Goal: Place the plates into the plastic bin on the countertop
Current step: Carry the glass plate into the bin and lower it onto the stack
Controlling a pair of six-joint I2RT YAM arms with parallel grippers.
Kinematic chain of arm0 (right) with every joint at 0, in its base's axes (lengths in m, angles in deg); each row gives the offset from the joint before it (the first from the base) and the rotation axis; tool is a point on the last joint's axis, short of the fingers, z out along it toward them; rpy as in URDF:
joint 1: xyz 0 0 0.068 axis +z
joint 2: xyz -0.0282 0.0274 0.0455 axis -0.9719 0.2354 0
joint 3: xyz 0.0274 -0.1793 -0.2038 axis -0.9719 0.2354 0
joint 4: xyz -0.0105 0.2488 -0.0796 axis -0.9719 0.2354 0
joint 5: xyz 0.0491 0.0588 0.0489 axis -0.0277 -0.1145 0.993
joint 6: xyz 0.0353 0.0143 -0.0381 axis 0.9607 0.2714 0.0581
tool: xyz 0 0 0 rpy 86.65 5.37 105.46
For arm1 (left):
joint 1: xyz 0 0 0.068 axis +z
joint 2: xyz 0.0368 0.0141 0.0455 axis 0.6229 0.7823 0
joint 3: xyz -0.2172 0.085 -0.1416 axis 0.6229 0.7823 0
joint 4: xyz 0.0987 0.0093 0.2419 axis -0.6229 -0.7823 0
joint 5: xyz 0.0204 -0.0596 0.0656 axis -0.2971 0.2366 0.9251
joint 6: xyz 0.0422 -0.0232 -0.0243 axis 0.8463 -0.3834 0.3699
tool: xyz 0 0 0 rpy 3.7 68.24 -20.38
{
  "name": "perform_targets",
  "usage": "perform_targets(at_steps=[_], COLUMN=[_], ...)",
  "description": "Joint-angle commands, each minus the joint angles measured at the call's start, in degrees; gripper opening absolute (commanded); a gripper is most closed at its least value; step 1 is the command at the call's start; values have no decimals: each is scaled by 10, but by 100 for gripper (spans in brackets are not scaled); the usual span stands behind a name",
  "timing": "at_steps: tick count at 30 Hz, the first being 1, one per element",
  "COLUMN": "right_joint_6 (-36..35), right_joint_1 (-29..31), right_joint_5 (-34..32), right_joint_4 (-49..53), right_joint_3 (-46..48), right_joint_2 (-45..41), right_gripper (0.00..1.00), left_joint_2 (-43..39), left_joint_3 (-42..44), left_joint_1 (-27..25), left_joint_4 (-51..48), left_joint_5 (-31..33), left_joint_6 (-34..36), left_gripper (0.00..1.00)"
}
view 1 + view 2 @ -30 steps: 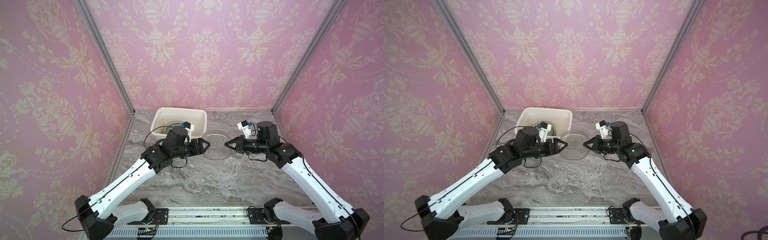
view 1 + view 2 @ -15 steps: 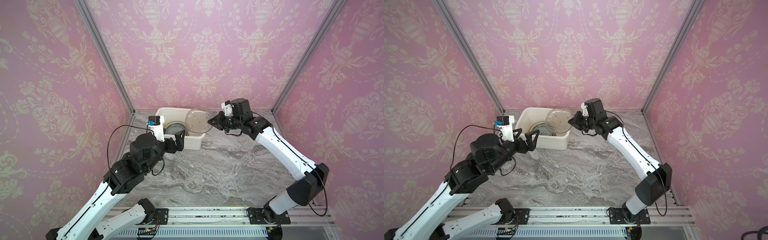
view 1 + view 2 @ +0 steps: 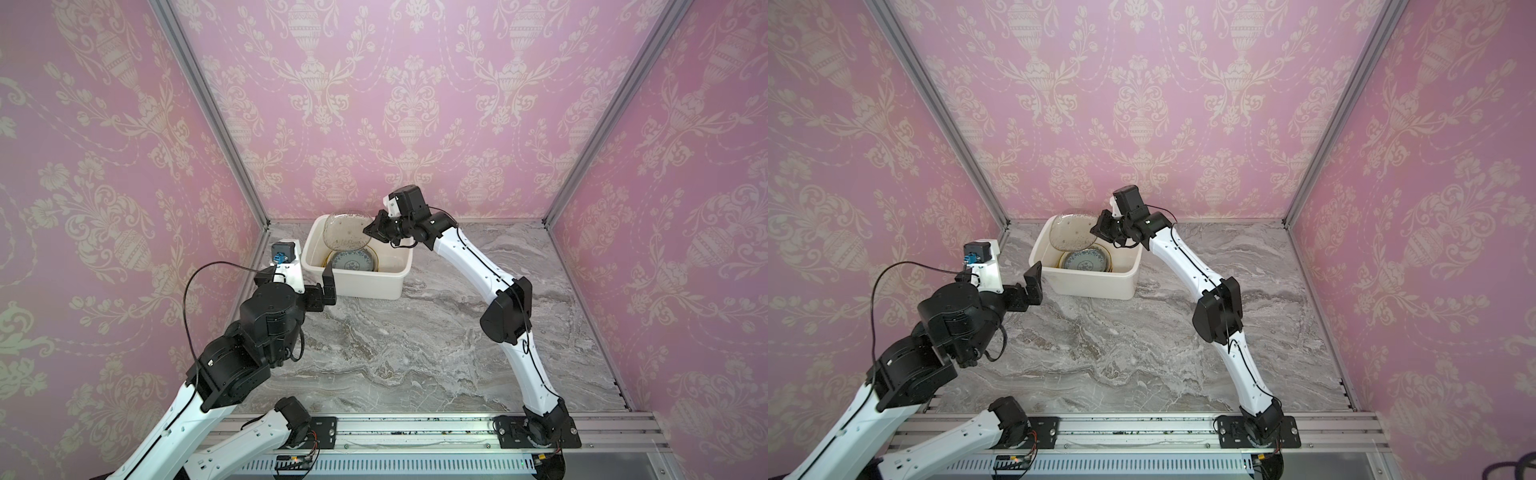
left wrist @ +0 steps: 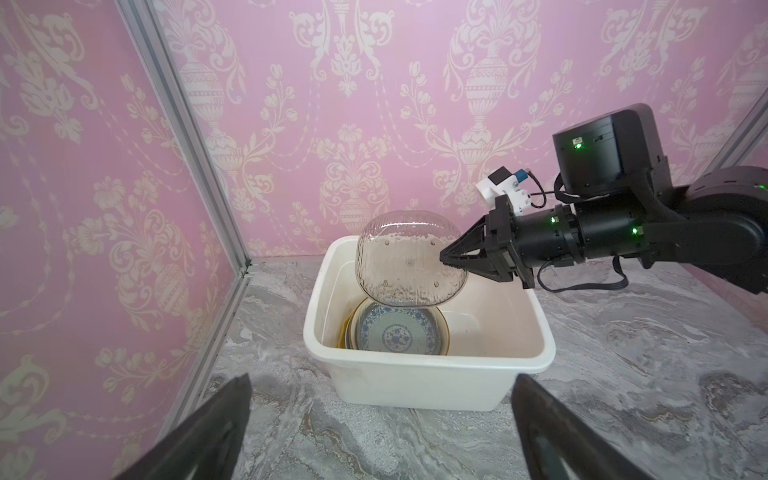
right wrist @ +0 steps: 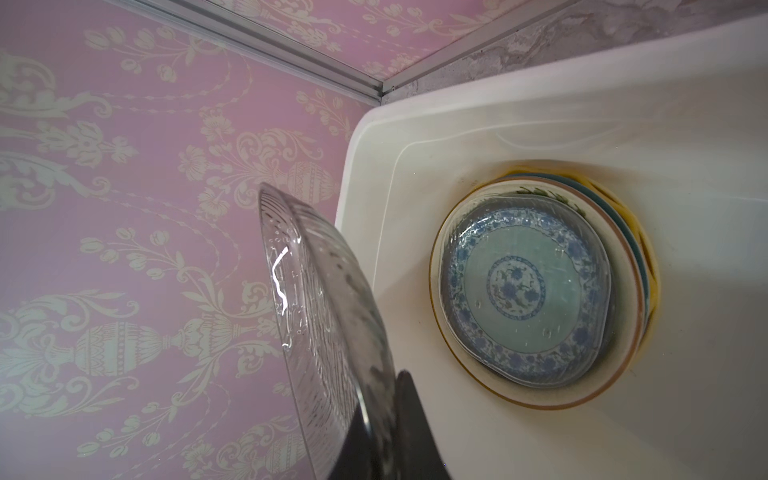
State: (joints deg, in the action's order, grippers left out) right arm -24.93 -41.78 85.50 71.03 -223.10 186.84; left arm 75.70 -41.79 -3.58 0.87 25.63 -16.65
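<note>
right hand (image 4: 444, 261) is clenched on the rim of a clear ribbed glass plate (image 4: 409, 266). it holds the plate steeply tilted, almost on edge, in the air over the far part of the white plastic bin (image 4: 432, 366). the bin stands on the grey marbled surface (image 3: 415, 340), close to the far left corner of the pink papered walls (image 3: 415, 83).

inside the bin a stack of plates lies flat toward its left side. a blue-patterned plate (image 5: 519, 291) is near the top, with what looks like a clear dish lying over it. beneath it is a cream plate (image 5: 540, 399) with a green sprig at its edge. thin rims of further plates, one of them yellow, show under that.

left hand (image 4: 381, 380) is released, its fingers spread wide and holding nothing. it hovers above the surface at the bin's near side.
</note>
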Motion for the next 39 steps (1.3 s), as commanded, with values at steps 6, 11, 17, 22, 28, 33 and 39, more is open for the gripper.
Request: perform_targets(at_steps=[6, 11, 17, 22, 28, 33, 39], right_joint_6=[-12, 3, 0, 10, 8, 7, 1], right_joint_1=[3, 3, 3, 3, 3, 3, 3], right_joint_5=[46, 39, 18, 4, -12, -24, -32], right_joint_4=[-55, -85, -90, -100, -90, -85, -78], right_joint_3=[-7, -9, -10, -10, -20, -20, -21], right_joint_2=[55, 87, 121, 136, 148, 148, 142], right_gripper=[0, 0, 0, 0, 7, 13, 22], left_joint_2=[43, 66, 82, 82, 82, 77, 70], left_joint_3=[1, -2, -7, -3, 2, 5, 4], left_joint_1=[3, 4, 4, 4, 4, 5, 8], left_joint_4=[-9, 5, 7, 6, 6, 9, 8], left_joint_5=[32, 21, 20, 21, 24, 30, 36], left_joint_6=[31, 27, 33, 37, 43, 47, 54], left_gripper=[99, 99, 99, 99, 99, 99, 99])
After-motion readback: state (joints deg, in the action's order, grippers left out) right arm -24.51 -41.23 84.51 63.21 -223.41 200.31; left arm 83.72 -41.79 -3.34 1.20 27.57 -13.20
